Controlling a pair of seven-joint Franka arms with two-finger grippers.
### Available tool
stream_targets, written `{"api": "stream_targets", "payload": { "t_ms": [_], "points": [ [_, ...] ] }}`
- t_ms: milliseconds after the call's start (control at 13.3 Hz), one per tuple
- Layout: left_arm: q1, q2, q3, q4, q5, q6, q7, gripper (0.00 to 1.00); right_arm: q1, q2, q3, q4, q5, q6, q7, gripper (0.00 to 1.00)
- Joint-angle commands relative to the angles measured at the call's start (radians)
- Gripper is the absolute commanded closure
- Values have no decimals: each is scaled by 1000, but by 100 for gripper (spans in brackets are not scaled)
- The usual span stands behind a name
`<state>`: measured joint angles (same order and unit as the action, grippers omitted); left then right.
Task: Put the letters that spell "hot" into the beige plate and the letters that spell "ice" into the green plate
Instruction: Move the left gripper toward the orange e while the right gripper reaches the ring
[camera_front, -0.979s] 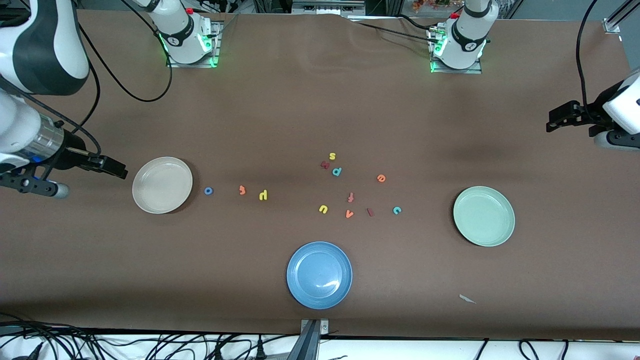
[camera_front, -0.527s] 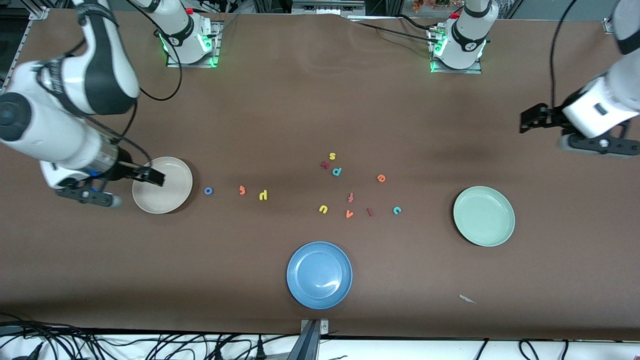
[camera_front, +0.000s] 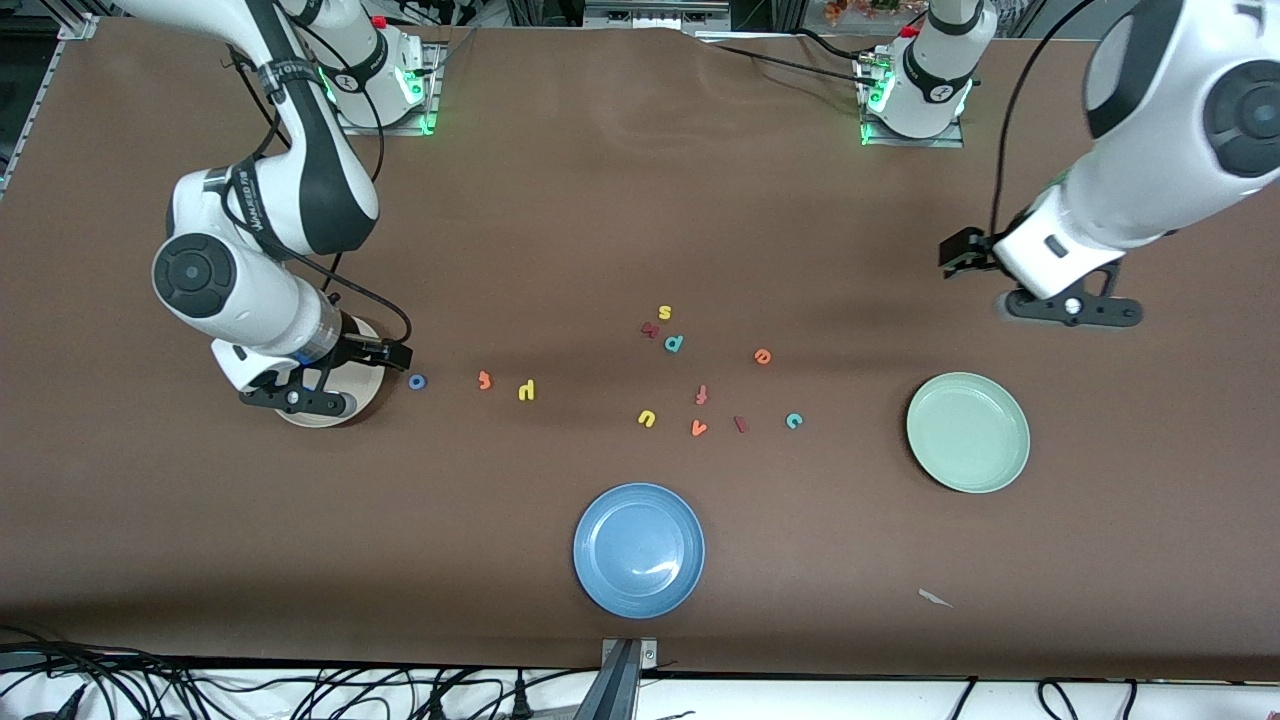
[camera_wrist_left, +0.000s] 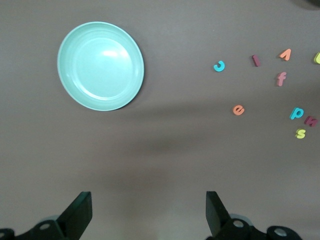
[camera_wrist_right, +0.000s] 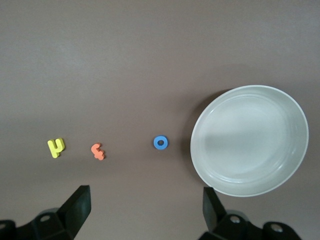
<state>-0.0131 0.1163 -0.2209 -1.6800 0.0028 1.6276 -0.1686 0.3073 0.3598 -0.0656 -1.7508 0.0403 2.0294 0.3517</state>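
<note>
The blue o (camera_front: 417, 381), orange t (camera_front: 484, 379) and yellow h (camera_front: 526, 390) lie in a row beside the beige plate (camera_front: 362, 392), which the right arm largely covers. My right gripper (camera_front: 398, 355) hangs open and empty over the plate's rim next to the o (camera_wrist_right: 160, 142). The orange e (camera_front: 763, 356), dark red i (camera_front: 740, 424) and teal c (camera_front: 793, 421) lie between the table's middle and the empty green plate (camera_front: 968, 432). Over bare table near that plate (camera_wrist_left: 100, 65), my left gripper (camera_front: 952, 255) is open and empty.
A blue plate (camera_front: 639, 550) sits nearest the front camera. Among the task letters lie a yellow s (camera_front: 665, 312), teal p (camera_front: 674, 343), red f (camera_front: 701, 395), yellow u (camera_front: 646, 418) and orange v (camera_front: 698, 428). A white scrap (camera_front: 935, 598) lies near the front edge.
Both arms swung in from the table's ends. The right gripper crossed over the beige plate toward the blue o. The left gripper came inward toward the green plate. No letter moved.
</note>
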Motion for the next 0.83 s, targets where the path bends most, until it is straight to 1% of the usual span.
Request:
{"api": "stream_targets", "payload": {
  "t_ms": [0, 151, 452, 527, 753],
  "points": [
    [7, 5, -60, -85, -27, 122, -95, 0, 4, -25, 0, -107, -16, 119, 9, 1],
    [7, 40, -99, -109, -27, 184, -162, 0, 4, -22, 18, -142, -16, 155, 0, 1],
    [5, 141, -173, -116, -26, 309, -297, 0, 4, -13, 26, -216, -16, 268, -74, 1],
    [2, 158, -184, -131, -26, 348, -324, 0, 4, -10, 26, -229, -16, 282, -94, 1],
    [-39, 190, -187, -205, -12, 492, -394, 0, 4, 24, 27, -233, -16, 284, -137, 1]
  ]
}}
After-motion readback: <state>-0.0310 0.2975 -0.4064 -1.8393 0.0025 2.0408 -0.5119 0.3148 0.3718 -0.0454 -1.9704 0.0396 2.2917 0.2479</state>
